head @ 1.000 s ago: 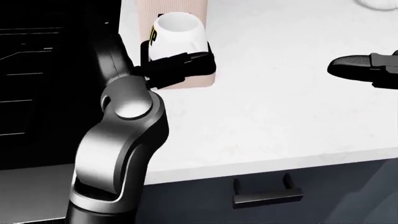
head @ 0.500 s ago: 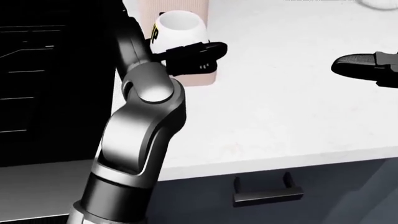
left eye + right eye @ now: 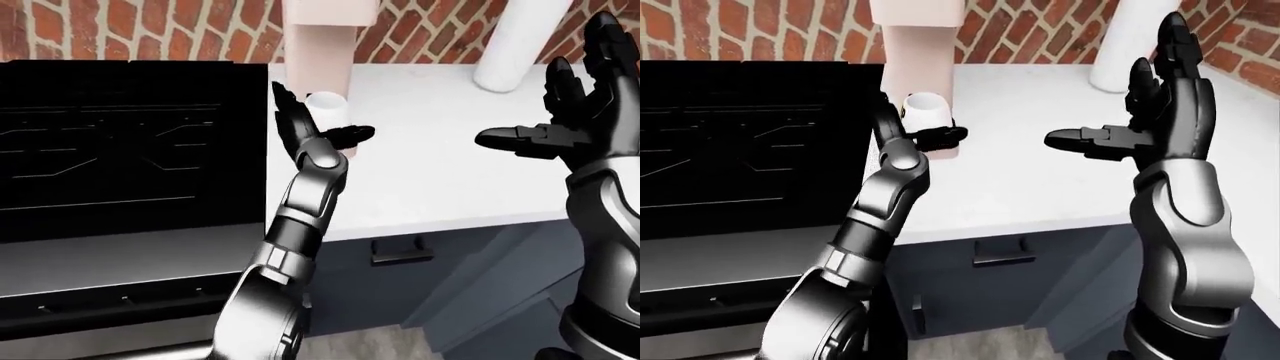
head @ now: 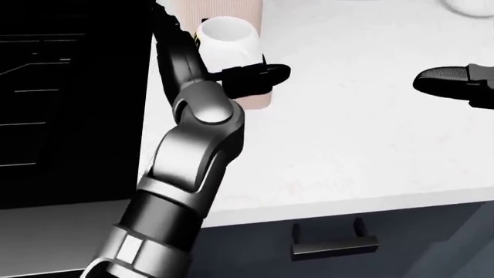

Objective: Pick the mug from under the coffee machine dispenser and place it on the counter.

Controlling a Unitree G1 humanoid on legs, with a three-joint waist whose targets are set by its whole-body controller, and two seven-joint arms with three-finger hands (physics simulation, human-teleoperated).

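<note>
Brick wall, white counter (image 4: 363, 116): your left hand (image 4: 231, 72), fingers spread, brackets the glossy white ceramic mug (image 4: 226, 39) at upper left on the pink coffee machine (image 3: 925, 45). Rigid, slick, breakable; grip mid-body. Right hand (image 3: 1140, 124) hovers unclenched.

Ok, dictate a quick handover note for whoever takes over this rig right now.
Left hand: open, fingers standing about the mug, not clearly closed on it.
Right hand: open, empty, raised over the counter.
Mug: on the coffee machine base, under the dispenser.
Done: reach to the mug.
Left: close the grip, draw the mug out, set it on the counter.
</note>
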